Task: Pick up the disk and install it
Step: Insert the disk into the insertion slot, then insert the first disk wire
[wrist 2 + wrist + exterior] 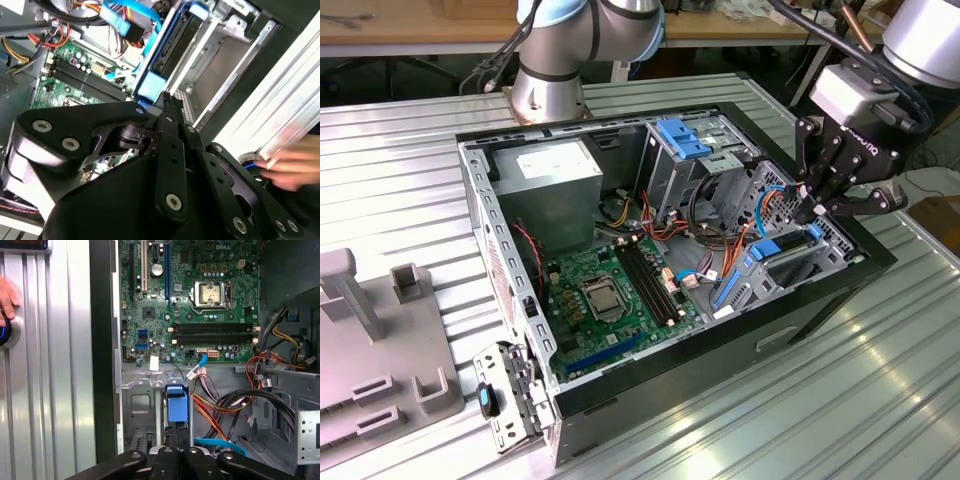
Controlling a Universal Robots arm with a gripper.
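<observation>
The disk (795,255) sits on edge in the drive bay at the end of the open computer case (620,385) on the exterior view's right, a dark slab with blue rails. Its blue end tab (176,402) faces my gripper (178,432), whose fingers are shut together right at that tab; I cannot tell if they touch it. In the second wrist view the dark disk (177,40) runs away from the gripper (166,99). In the exterior view the gripper (810,212) hangs just above the bay.
Motherboard (610,290), power supply (555,180), loose cables (720,240) and a pale blue bracket (682,138) on the drive cage lie inside the case. A person's hand (7,295) rests at a round button (5,332) on the ribbed metal table (410,160). Grey fixtures (380,340) stand at the exterior view's left.
</observation>
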